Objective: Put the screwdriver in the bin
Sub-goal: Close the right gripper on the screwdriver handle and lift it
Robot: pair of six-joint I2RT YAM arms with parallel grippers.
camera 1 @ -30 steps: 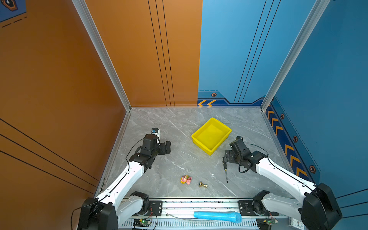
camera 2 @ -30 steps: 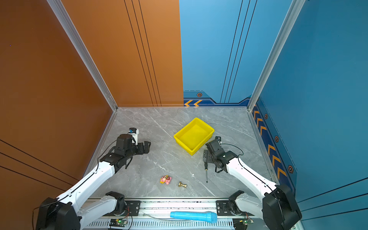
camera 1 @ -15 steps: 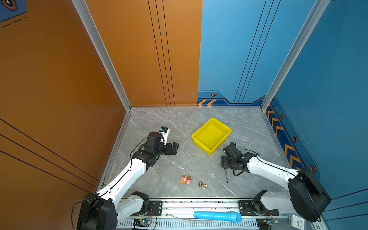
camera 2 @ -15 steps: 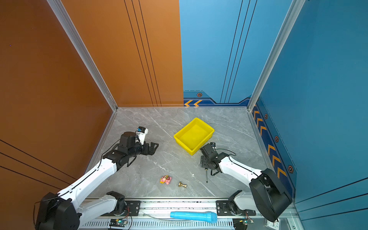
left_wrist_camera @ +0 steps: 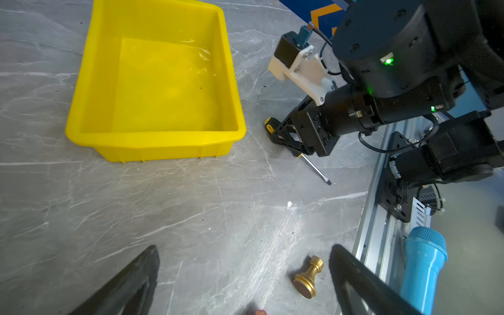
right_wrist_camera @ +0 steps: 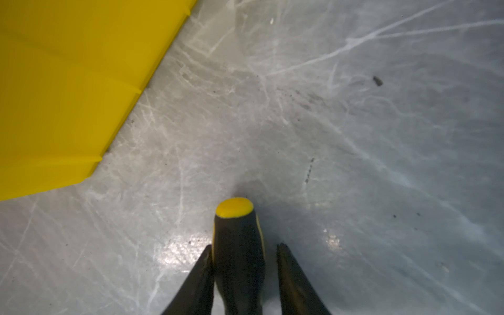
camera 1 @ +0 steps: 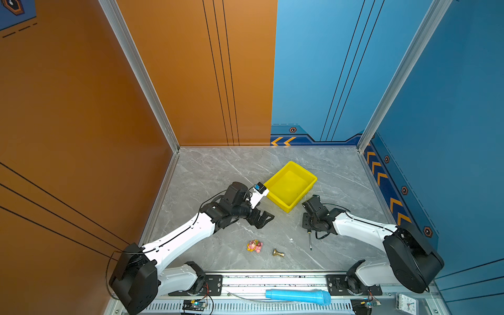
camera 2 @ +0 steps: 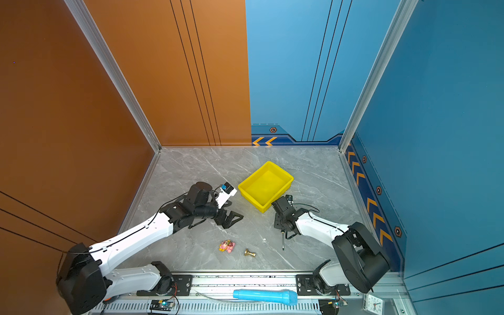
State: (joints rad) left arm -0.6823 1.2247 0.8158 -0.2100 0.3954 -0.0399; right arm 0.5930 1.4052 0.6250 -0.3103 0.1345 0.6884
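Screwdriver [right_wrist_camera: 238, 231] pickup: left tool [left_wrist_camera: 244, 249] gapes, moving. The bin [left_wrist_camera: 163, 148] sits just ahead of the right tool [right_wrist_camera: 244, 246], which straddles the handle on the desk [right_wrist_camera: 354, 136]; one side touches, but a firm clamp cannot be told. Lifting on a partial hold risks the handle pivoting and slipping out.

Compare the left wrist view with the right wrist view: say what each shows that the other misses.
Left wrist only: the empty inside of the bin, the shaft and tip of the screwdriver lying on the table, a brass knob, a blue cylinder. Right wrist only: how the fingers of the right gripper sit at the handle, one touching, a sliver of gap beside the other. Both: bin, screwdriver, table.
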